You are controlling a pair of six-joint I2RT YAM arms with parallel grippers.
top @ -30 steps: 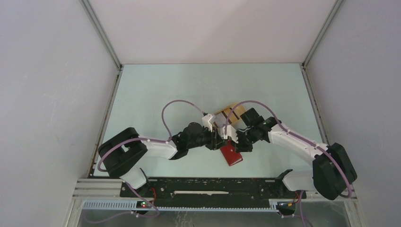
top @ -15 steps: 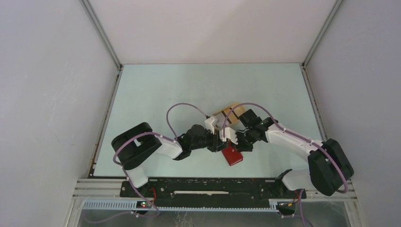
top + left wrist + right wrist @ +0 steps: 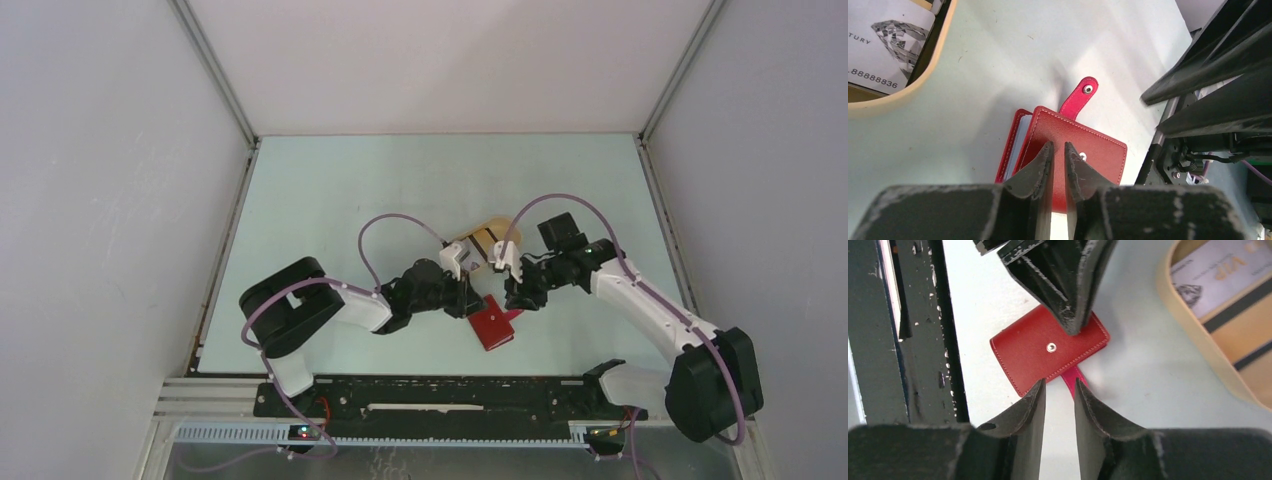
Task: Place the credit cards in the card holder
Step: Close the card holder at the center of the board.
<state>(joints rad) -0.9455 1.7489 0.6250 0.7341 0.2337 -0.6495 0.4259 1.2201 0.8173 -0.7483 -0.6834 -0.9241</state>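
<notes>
On the tabletop [image 3: 350, 200], the tray [image 3: 497, 228] is holding the credit cards [image 3: 1218, 270], and the card holder [image 3: 492, 326] is lying unsnapped at its 6 o'clock. You are seemingly opening it. Your left fingers [image 3: 1040, 160], nearly shut, are touching its cover [image 3: 1098, 145], though I cannot tell if they are gripping. Your right fingers [image 3: 1035, 395] are hanging slightly apart, empty, over the snap tab [image 3: 1080, 95]. Next probably comes lifting that cover.

Pale green table [image 3: 350, 200], red card holder [image 3: 1095, 145] lying flat on it beneath the fingertips of the left gripper [image 3: 1058, 146], its unsnapped tab [image 3: 1080, 97] reaching between the fingers of the right gripper [image 3: 1058, 382], beige oval tray [image 3: 490, 232] nearby beyond both pairs of fingers
</notes>
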